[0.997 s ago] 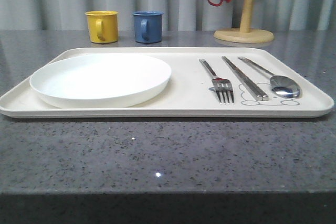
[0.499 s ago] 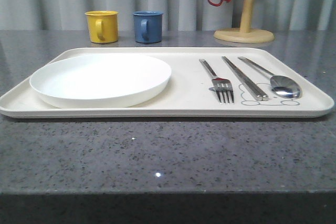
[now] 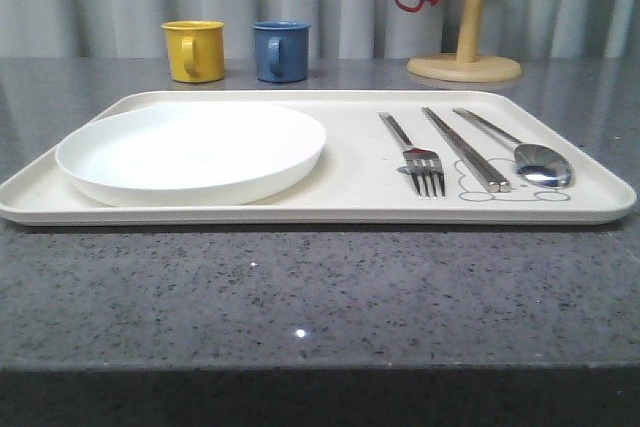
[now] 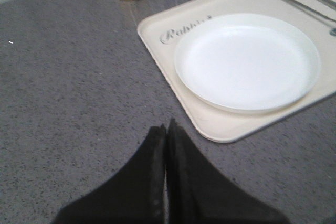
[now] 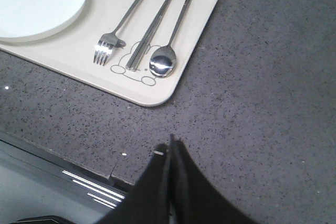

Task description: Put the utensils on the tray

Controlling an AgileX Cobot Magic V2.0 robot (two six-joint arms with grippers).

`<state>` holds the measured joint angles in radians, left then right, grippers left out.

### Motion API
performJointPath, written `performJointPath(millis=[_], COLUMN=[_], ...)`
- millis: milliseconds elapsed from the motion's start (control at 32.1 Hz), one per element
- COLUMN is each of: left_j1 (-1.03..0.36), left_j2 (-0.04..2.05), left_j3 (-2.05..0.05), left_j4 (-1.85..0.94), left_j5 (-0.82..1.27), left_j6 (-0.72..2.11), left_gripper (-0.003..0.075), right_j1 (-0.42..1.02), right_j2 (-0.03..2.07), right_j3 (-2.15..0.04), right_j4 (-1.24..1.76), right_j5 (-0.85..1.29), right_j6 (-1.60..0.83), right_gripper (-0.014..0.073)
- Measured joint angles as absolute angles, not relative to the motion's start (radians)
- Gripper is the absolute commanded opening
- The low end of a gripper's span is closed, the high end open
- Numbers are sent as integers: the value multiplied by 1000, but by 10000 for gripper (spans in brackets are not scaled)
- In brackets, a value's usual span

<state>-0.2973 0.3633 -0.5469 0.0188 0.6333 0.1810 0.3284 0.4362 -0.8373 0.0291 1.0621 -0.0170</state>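
Plate (image 3: 190,152), fork (image 3: 415,155), chopsticks (image 3: 465,149), spoon (image 3: 525,152) on tray (image 3: 350,182).

Polished shiny metal fork (image 3: 421,159), chopsticks (image 3: 465,149) and spoon (image 3: 528,153) lie on a smooth matt cream tray (image 3: 340,202). The plate (image 3: 190,150) is glossy white; the desk (image 3: 300,297) is speckled grey stone; the mug stand (image 3: 465,57) is pale wood.

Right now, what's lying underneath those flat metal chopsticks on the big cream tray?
Under the flat metal chopsticks the large cream rectangular tray carries a grey rabbit line drawing. Its outline shows on both sides of the tips; the strip directly beneath the chopsticks is covered.
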Motion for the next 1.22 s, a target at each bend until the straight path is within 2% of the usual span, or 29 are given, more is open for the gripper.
performJointPath(millis=[156, 312, 717, 1215], left_j1=[-197, -116, -37, -33], left_j2=[127, 0, -4, -4], left_j3=[-239, -1, 2, 2], left_j4=[13, -63, -111, -113], left_j5=[314, 74, 75, 75], left_j6=[181, 181, 181, 181], left_gripper=[-18, -18, -18, -18], right_j1=[328, 328, 328, 328], right_j2=[436, 436, 436, 434], right_j3=[-837, -837, -837, -837], right_j4=[29, 29, 29, 29], right_j5=[1062, 1062, 1060, 1060], right_j6=[-17, -17, -17, -17], right_gripper=[-69, -69, -69, -69])
